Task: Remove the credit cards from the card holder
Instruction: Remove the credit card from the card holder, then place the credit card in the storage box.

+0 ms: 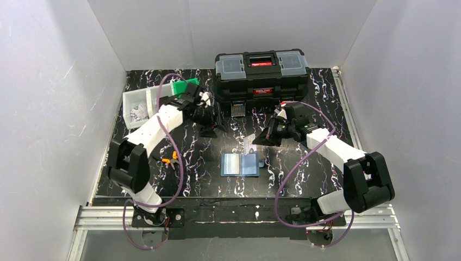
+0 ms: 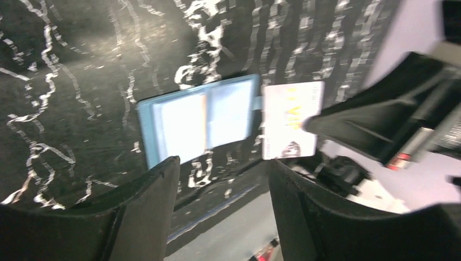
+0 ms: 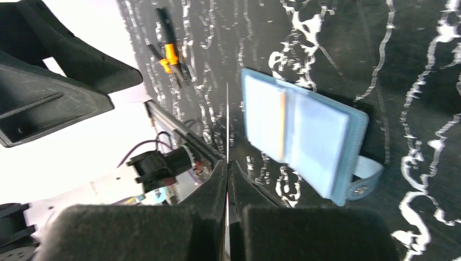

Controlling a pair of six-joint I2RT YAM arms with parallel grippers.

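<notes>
Leftmost, left gripper [image 2: 223,163] hangs with fingers spread and nothing between them, clear in left wrist view. card holder [image 1: 241,163] lies open flat mid-table [image 1: 217,187], between the arms. Just above and right of it, right gripper [image 3: 227,166] is pinched tight on a pale card [image 2: 288,117]. Left wrist shows its face, right wrist only an edge-on line. The yellow print is blurred and unreadable.
</notes>
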